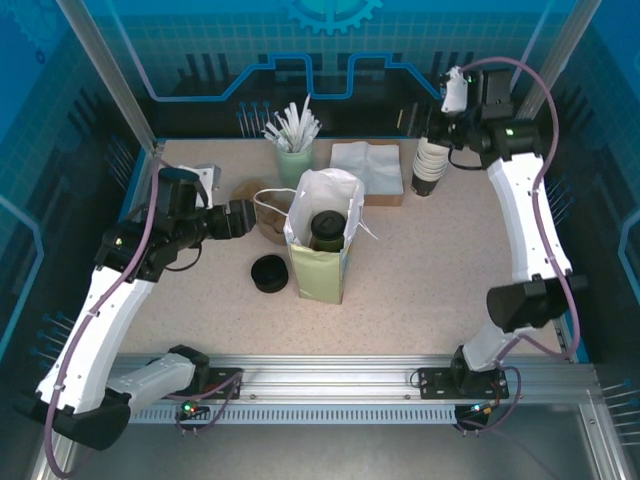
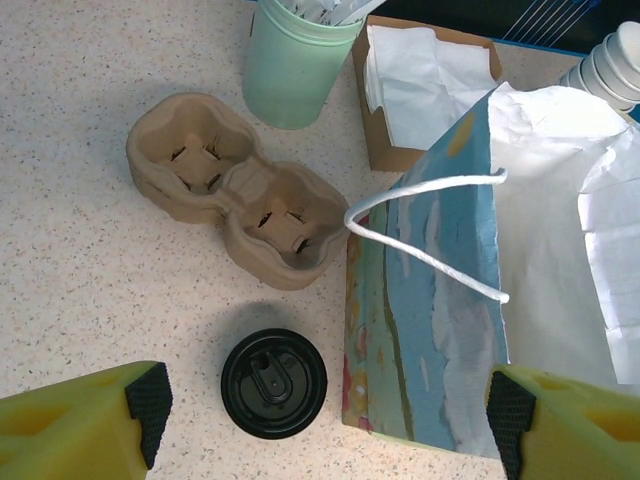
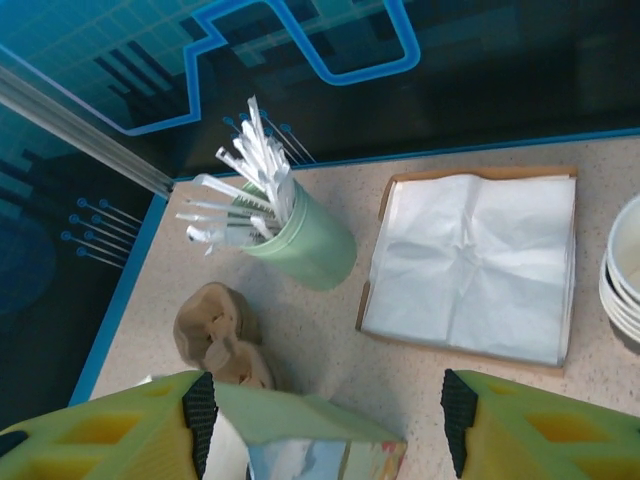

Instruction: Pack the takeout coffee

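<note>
Black-lidded takeout coffee (image 1: 326,230) upright in paper bag (image 1: 320,275); left hand (image 2: 330,405) & right hand (image 3: 329,410) both apart.

Speckled tabletop (image 1: 430,260), blue patterned walls (image 1: 200,50)

Left arm (image 1: 100,300): elbow out to the left, forearm angled inward toward mid-table, wrist tipped downward. Left gripper (image 2: 325,410): jaws wide apart, nothing between the pads.

Right arm (image 1: 530,220): extended to the far right corner, wrist tipped downward. Right gripper (image 3: 329,410): jaws apart, nothing held.
</note>
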